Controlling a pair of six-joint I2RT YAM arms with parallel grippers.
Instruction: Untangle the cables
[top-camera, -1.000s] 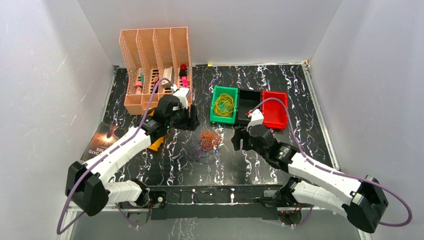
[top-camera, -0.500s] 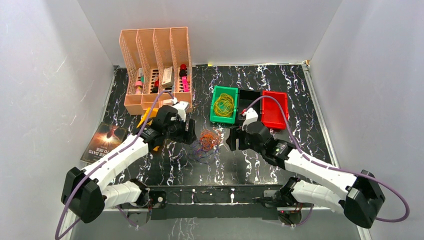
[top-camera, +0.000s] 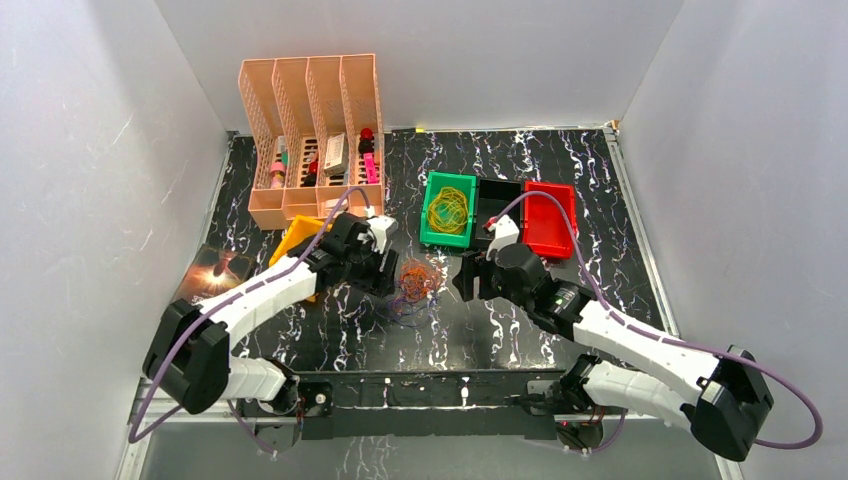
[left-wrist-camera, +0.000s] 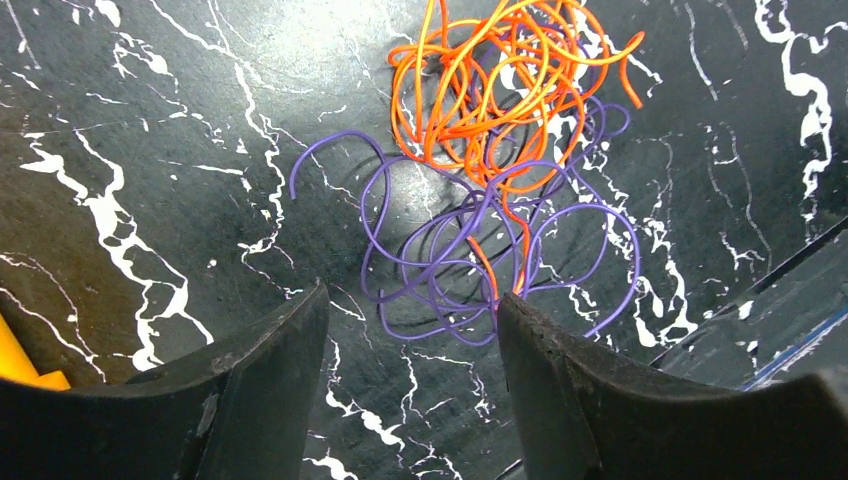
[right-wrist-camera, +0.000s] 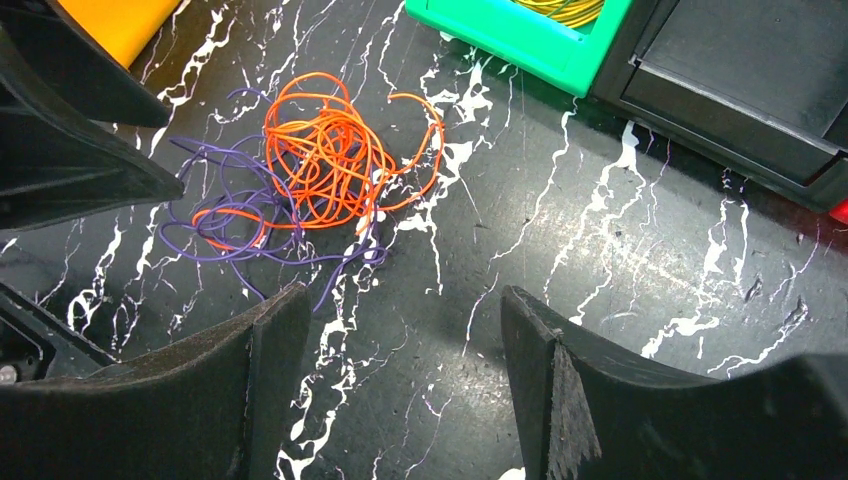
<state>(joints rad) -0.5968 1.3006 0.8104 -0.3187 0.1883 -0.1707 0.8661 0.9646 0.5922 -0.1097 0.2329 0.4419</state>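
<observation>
At frame centre, the cables (top-camera: 418, 279) lie between the left gripper (left-wrist-camera: 410, 300) and right gripper (right-wrist-camera: 402, 295), both spread wide, holding nothing.

No text to read at this moment. The dark book (top-camera: 203, 275) at the table's left edge shows only a bright glare on its cover, with the left arm (top-camera: 262, 292) lying across part of it. Any lettering there is too small and blurred to make out.
</observation>
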